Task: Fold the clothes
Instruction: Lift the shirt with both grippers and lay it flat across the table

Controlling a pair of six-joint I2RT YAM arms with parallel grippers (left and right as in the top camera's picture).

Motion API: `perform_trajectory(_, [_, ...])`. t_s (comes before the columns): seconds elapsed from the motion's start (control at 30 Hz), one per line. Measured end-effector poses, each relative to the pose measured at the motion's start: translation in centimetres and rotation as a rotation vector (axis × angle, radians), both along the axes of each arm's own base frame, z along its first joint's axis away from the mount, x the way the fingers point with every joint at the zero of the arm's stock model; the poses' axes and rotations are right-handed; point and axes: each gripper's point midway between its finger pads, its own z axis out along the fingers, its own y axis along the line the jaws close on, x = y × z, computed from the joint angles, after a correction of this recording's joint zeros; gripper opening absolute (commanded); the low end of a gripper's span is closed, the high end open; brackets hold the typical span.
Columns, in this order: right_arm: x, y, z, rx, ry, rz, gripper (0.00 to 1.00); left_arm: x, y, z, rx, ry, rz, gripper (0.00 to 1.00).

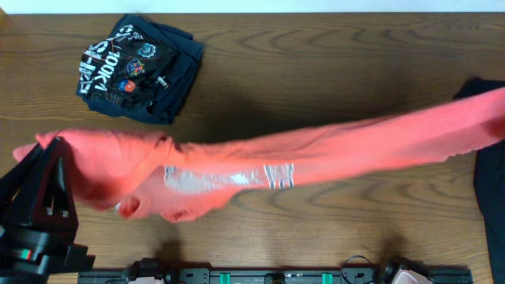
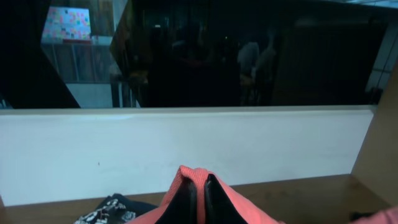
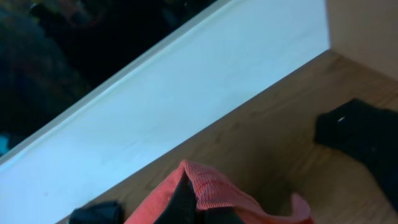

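A coral-red shirt (image 1: 316,154) with a silver print hangs stretched across the table, held up at both ends. My left gripper (image 1: 52,143) is at its left end. In the left wrist view the fingers (image 2: 199,194) are shut on a fold of the red cloth (image 2: 186,177). The right end runs to the overhead view's right edge, where my right gripper does not show. In the right wrist view the fingers (image 3: 186,200) are shut on the red cloth (image 3: 214,186). The shirt's lower part hangs above the table at front left.
A folded black shirt with white print (image 1: 138,67) lies at the back left, also seen in the left wrist view (image 2: 106,213). A dark garment (image 1: 491,205) lies at the right edge, also in the right wrist view (image 3: 360,134). A white wall (image 2: 186,143) borders the table's far side.
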Motion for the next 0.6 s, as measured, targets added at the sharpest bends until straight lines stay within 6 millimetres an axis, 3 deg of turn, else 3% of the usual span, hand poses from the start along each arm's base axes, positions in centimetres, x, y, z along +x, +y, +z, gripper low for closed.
perform_trajectory(0.1, [-0.1, -0.4, -0.4, -0.002, 0.021, -0.022, 0.01, 0.5, 0.0, -0.5, -0.001, 0.027, -0.001, 0.06])
perform_trajectory(0.23, [1.7, -1.4, -1.8, 0.017, 0.082, -0.028, 0.01, 4.1, 0.0, -1.9, -0.004, 0.121, -0.008, 0.06])
perform_trajectory(0.3, [3.5, -2.0, -2.8, 0.033, 0.12, -0.019, 0.01, 7.7, 0.1, -3.1, -0.007, 0.196, -0.01, 0.06])
perform_trajectory(0.4, [7.9, -3.2, -4.7, 0.068, 0.176, 0.022, 0.01, 14.2, 0.1, -5.4, -0.01, 0.305, -0.029, 0.06])
perform_trajectory(0.43, [9.8, -3.6, -5.2, 0.076, 0.178, 0.047, 0.01, 17.3, -0.3, -6.3, -0.013, 0.334, -0.055, 0.06])
perform_trajectory(0.6, [20.2, -5.0, -5.8, 0.084, 0.044, 0.24, 0.01, 29.0, -3.0, -9.5, -0.053, 0.357, -0.217, 0.06])
